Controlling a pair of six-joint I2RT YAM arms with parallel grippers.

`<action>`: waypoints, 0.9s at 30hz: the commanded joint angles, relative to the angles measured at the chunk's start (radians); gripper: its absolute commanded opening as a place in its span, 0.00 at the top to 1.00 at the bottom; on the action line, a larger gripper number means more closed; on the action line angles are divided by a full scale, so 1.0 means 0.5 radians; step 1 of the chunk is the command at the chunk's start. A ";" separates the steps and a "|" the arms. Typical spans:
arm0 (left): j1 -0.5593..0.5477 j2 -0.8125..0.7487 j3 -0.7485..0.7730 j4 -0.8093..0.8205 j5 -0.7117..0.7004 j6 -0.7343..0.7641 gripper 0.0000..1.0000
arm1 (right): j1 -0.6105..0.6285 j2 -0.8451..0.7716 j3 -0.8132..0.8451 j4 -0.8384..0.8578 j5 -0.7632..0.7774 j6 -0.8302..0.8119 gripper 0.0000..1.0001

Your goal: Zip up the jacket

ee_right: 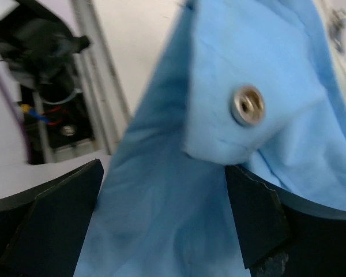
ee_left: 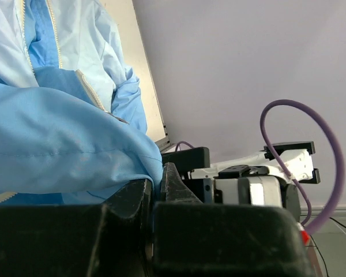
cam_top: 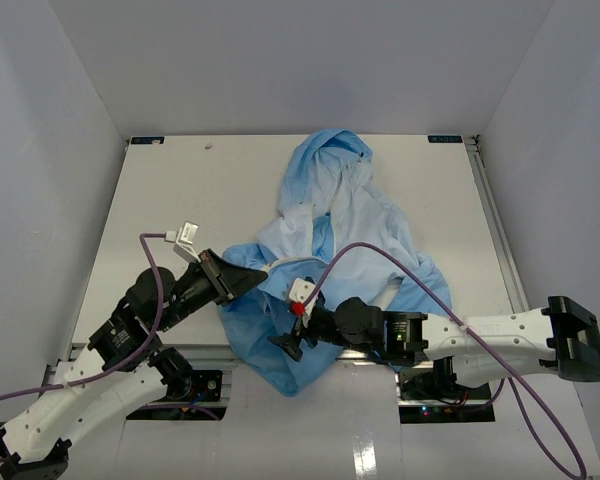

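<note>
Light blue jacket (cam_top: 330, 215) bunched on the table (cam_top: 180, 190); hem draped off the near edge, by both grippers.
Left gripper (cam_top: 248, 276) jaws pressed together on a fabric fold; right gripper (cam_top: 290, 328) jaws spread, hem cloth between them, not nipped; judgement: bring both zipper ends to the jaws and flatten the front first; only the right wrist shows the snap button (ee_right: 248, 105) between its jaws; only the left wrist shows zipper teeth (ee_left: 87, 88) beyond its jaws.

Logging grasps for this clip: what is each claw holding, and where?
Left claw pinches the jacket by a fold at its lower left; right claw is open around fabric, gripping nothing.
</note>
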 commanded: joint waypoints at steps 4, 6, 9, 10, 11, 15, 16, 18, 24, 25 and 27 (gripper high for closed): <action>0.000 -0.125 0.027 0.092 -0.196 -0.045 1.00 | -0.003 -0.057 0.112 0.124 0.910 -0.124 0.82; -0.001 -0.118 0.049 0.059 -0.210 -0.033 1.00 | -0.008 -0.152 0.122 0.084 0.928 -0.158 0.92; -0.002 -0.086 0.063 0.039 -0.203 -0.023 1.00 | -0.027 -0.225 0.185 -0.051 0.930 -0.166 0.92; -0.002 -0.078 0.065 0.038 -0.195 -0.024 1.00 | -0.033 -0.243 0.214 -0.106 0.930 -0.166 0.92; 0.000 -0.064 0.067 0.040 -0.187 -0.022 1.00 | -0.037 -0.252 0.231 -0.139 0.914 -0.166 0.92; -0.001 -0.022 0.062 0.032 -0.162 -0.010 1.00 | -0.039 -0.277 0.252 -0.202 0.892 -0.164 0.92; 0.000 -0.021 0.062 0.023 -0.162 0.001 1.00 | -0.039 -0.284 0.251 -0.218 0.878 -0.155 0.92; -0.002 -0.036 0.059 -0.015 -0.147 0.043 1.00 | -0.039 -0.282 0.255 -0.296 0.795 -0.119 0.92; 0.001 -0.313 -0.281 -0.121 0.095 0.140 1.00 | -0.020 -0.224 0.062 -0.478 0.382 0.176 0.92; 0.001 -0.379 -0.376 -0.119 0.133 0.125 1.00 | -0.013 -0.207 -0.005 -0.476 0.350 0.232 0.92; 0.000 -0.487 -0.549 -0.106 0.148 0.057 1.00 | -0.008 -0.181 -0.149 -0.399 0.286 0.319 0.92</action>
